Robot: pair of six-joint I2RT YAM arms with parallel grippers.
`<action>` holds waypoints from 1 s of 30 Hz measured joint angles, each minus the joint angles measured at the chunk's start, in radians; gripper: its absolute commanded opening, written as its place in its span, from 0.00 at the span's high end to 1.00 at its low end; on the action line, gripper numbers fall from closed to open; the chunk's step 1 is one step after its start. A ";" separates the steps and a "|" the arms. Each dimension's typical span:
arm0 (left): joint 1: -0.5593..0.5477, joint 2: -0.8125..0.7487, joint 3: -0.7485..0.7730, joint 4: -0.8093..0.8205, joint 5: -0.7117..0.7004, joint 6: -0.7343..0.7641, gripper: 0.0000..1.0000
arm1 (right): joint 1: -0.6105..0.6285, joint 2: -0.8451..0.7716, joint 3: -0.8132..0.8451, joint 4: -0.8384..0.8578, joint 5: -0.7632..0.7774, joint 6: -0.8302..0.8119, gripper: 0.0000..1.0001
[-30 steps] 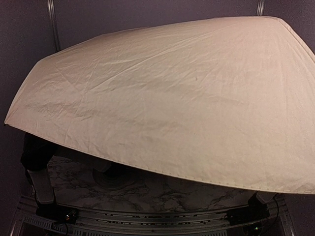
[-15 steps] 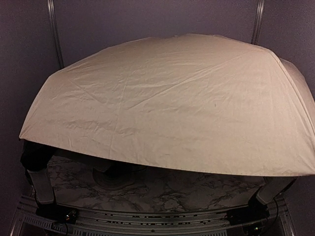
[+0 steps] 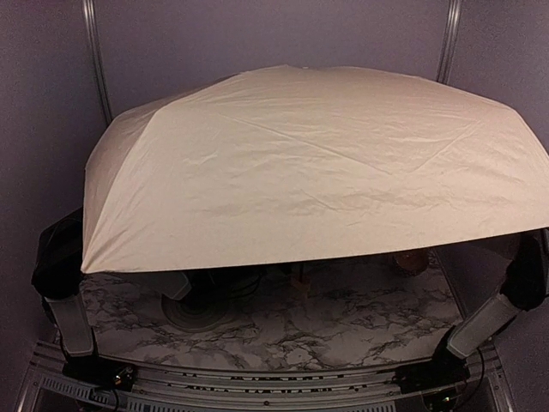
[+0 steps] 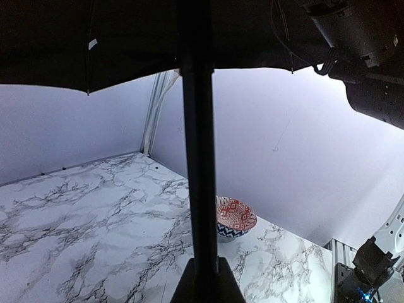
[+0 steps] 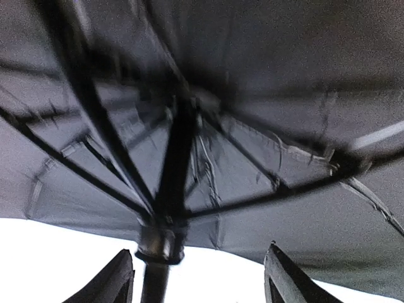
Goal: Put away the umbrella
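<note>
- Above the desk (image 3: 360, 330): the umbrella (image 3: 317, 172), fully open. Its cream canopy spreads over nearly the whole surface and is held clear of it. The black lining and ribs show from beneath.
- At the foot of the umbrella's shaft (image 4: 197, 158): the left gripper (image 4: 202, 284), drawn narrow against the shaft on both sides. By the look of it, this alone carries the umbrella upright.
- Under the umbrella, by the runner (image 5: 161, 243): the right gripper (image 5: 199, 265), fingers (image 5: 284, 281) spread wide and holding nothing. The shaft passes between them, nearer one finger than the other. The view is blurred, so contact cannot be told.
- Step in hand (judged): collapsing the canopy. Nothing is folded yet, and the right gripper looks placed to take the runner.
- Next move (judged): centre the right fingers on the runner and close on it. Then draw it along the shaft away from the canopy, with the left grip firm. Any catch to be released is not visible, and the handle shows only dimly below the canopy edge.
- Surface: the desk is white marble-patterned with grey veining. A red-patterned bowl (image 4: 235, 218) stands on it beyond the shaft, well apart from both grippers.
- Room: plain pale violet walls (image 3: 257, 34) stand close around the umbrella, with metal posts (image 3: 94, 60) behind it. The canopy edge reaches near the walls, so there is little room to swing.
</note>
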 measured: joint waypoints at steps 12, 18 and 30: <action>-0.002 -0.003 0.013 -0.012 -0.015 0.010 1.00 | 0.025 0.005 0.000 -0.017 0.164 -0.082 0.30; -0.002 -0.003 0.016 -0.014 -0.018 0.010 1.00 | 0.100 0.005 -0.001 0.036 0.294 -0.171 0.27; -0.010 0.013 0.014 0.079 -0.115 0.024 1.00 | 0.114 0.005 -0.013 0.093 0.424 -0.208 0.43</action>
